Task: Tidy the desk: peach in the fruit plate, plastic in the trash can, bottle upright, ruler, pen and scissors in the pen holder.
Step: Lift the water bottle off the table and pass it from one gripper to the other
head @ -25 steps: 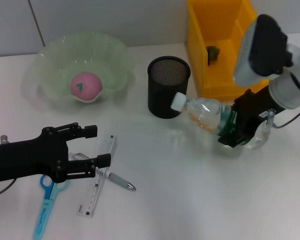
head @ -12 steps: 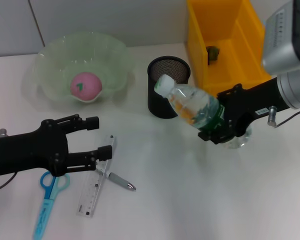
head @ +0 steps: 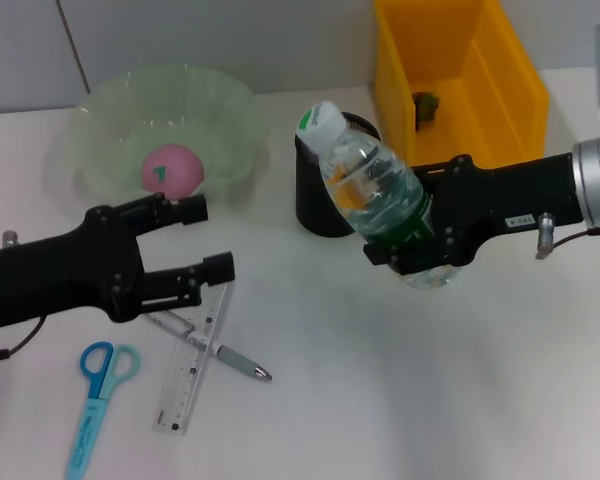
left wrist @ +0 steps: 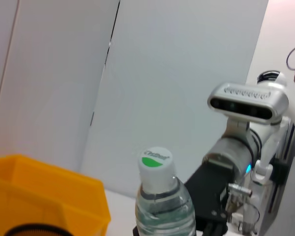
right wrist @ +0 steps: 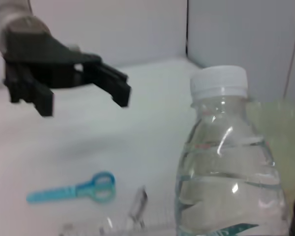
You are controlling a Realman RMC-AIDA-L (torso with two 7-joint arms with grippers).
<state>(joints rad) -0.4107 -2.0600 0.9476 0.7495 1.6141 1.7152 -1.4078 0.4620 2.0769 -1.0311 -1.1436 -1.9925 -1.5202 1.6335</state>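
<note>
My right gripper (head: 412, 225) is shut on the clear bottle (head: 368, 185) near its base. It holds the bottle almost upright above the table, white cap tilted toward the black mesh pen holder (head: 315, 205). The bottle also shows in the left wrist view (left wrist: 163, 209) and the right wrist view (right wrist: 225, 172). My left gripper (head: 208, 238) is open and empty, above the ruler (head: 192, 368) and pen (head: 218, 348). The blue scissors (head: 96, 392) lie nearer the front. The pink peach (head: 170, 170) sits in the green fruit plate (head: 100, 110). A dark scrap of plastic (head: 426, 104) lies in the yellow trash can (head: 500, 70).
The pen holder stands between the fruit plate and the yellow trash can, just behind the held bottle. The right wrist view shows the left gripper (right wrist: 83, 96), the scissors (right wrist: 73, 191) and the table between them. A wall stands behind the table.
My right gripper has lifted the bottle off the table and swung it from lying to almost upright, moving left. My left gripper has shifted a little toward the fruit plate.
</note>
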